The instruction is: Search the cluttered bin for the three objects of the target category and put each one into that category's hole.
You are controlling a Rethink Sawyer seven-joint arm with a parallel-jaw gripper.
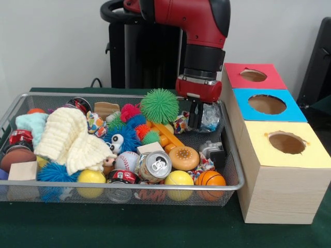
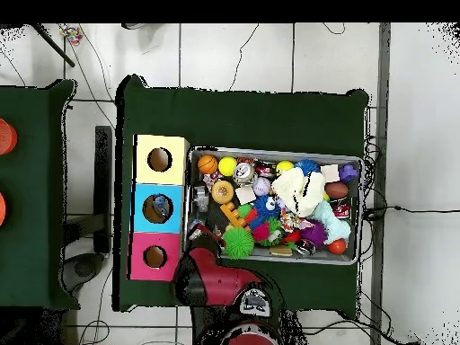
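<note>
Now | hand [image 1: 197,120] low in bin [image 1: 124,184] | clenched on crumpled clear plastic bottle [image 1: 210,117] | near boxes [image 1: 275,155]

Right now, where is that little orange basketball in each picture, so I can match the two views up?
Front view: the basketball sits in the bin's near right corner, beside the yellow box.
Overhead view: the basketball sits in the bin's top left corner, again next to the yellow box.
Shared landmark: the yellow box with its round hole.
</note>
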